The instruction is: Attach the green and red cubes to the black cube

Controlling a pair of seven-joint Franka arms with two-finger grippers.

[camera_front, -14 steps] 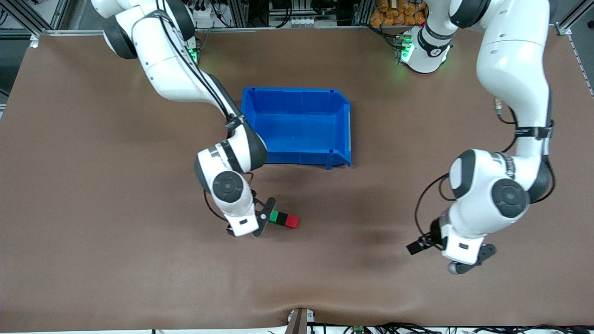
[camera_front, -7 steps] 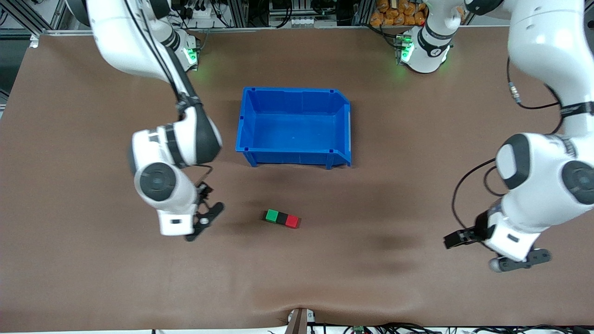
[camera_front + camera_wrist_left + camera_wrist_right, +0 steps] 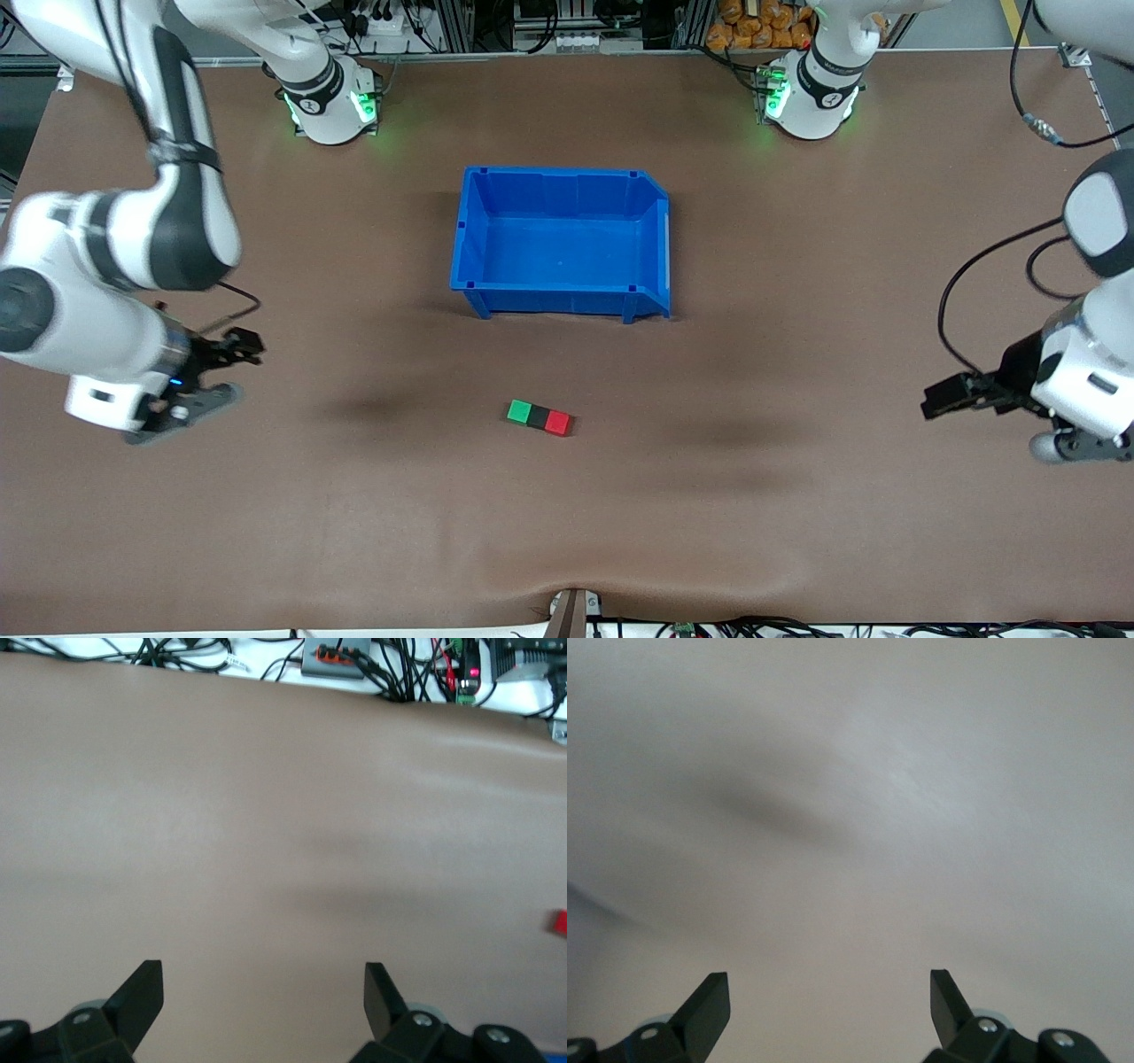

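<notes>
Both pincers gape wide and empty, the right gripper [image 3: 190, 383] over the worktop's right-arm edge, the left gripper [image 3: 1019, 416] over the opposite edge, each well apart from the joined green cube [image 3: 519, 411], black cube [image 3: 538, 416] and red cube [image 3: 558, 423] row mid-table, its long axis running edge to edge.

The left claw [image 3: 263, 992] hangs over bare brown tabletop [image 3: 266, 815], its two black fingers [image 3: 142, 992] spread wide apart with nothing between them. At one edge of the picture a small sliver of red [image 3: 561, 922] shows on the tabletop, probably the red cube, though too little is visible to be sure. Cables [image 3: 372, 660] and a grey box [image 3: 335, 656] lie along the tabletop's edge.
</notes>
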